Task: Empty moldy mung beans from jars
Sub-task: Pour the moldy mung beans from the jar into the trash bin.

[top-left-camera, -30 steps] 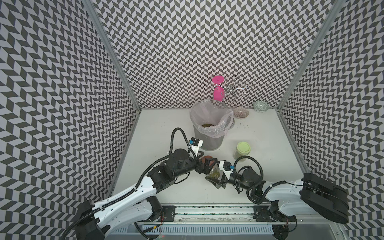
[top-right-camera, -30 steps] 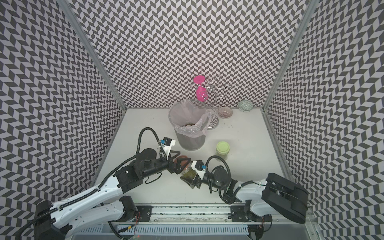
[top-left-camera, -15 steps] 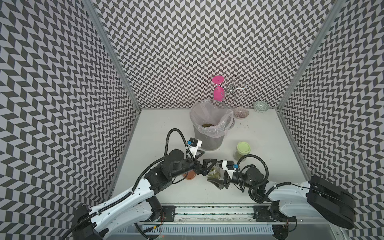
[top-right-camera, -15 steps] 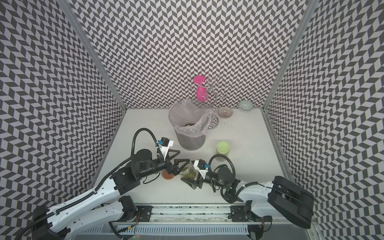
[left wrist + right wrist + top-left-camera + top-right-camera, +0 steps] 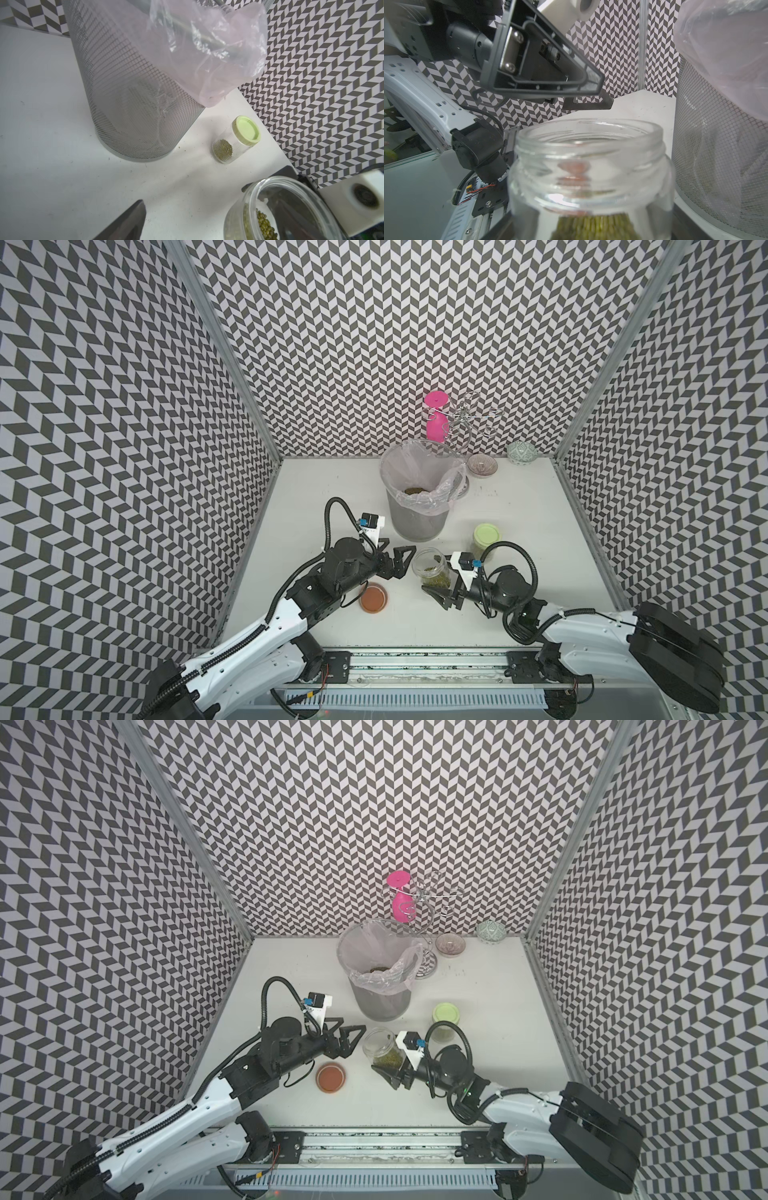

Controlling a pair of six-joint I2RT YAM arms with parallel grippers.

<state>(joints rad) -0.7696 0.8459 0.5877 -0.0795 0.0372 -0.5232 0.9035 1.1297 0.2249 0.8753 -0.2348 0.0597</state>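
White table [image 5: 316,497]. Orange lid [image 5: 373,598]: lying flat, loose. Left gripper [image 5: 402,562]: jaws wide, empty, beside open jar [image 5: 428,566]. Open jar: clear glass, part-filled with olive mung beans [image 5: 437,581], clamped by right gripper [image 5: 439,587]. Green-lidded jar [image 5: 485,543]: upright, capped, beyond.

Seen from above, a white table [image 5: 519,510] sits between zigzag-patterned walls. At centre, the right gripper [image 5: 440,583] clamps a lidless jar [image 5: 430,570] partly filled with mung beans [image 5: 436,580]. The left gripper [image 5: 400,562] is just beside it, jaws spread apart, holding nothing. An orange-brown lid [image 5: 373,598] lies flat near the left arm. A green-lidded jar [image 5: 484,541] stands upright behind the right arm. Farther back, a grey mesh bin [image 5: 417,522] with a clear liner holds a small pile of beans [image 5: 413,491]. A pink bottle [image 5: 436,418], a wire stand [image 5: 469,423] and two small bowls [image 5: 482,465] stand at the back wall.
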